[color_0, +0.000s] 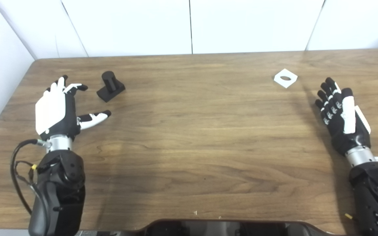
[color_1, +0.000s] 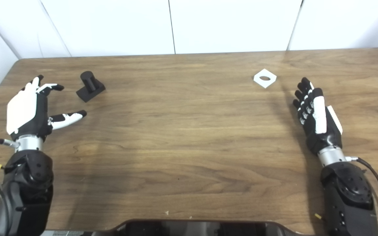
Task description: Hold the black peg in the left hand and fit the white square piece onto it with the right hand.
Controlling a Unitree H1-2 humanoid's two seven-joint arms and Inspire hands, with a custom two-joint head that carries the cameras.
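The black peg (color_0: pixel 110 86), a short cylinder on a square base, stands on the wooden table (color_0: pixel 189 144) at the far left. My left hand (color_0: pixel 59 109) lies open just left of and nearer than the peg, thumb spread toward it, holding nothing. The white square piece (color_0: pixel 285 78) with a round hole lies flat at the far right. My right hand (color_0: pixel 340 113) is open a little nearer than and to the right of that piece, fingers stretched forward, not touching it.
White wall panels (color_0: pixel 189 26) rise behind the table's far edge. A dark curved part of the robot's body (color_0: pixel 221 227) shows at the bottom edge. Black cables (color_0: pixel 18 170) loop beside the left forearm.
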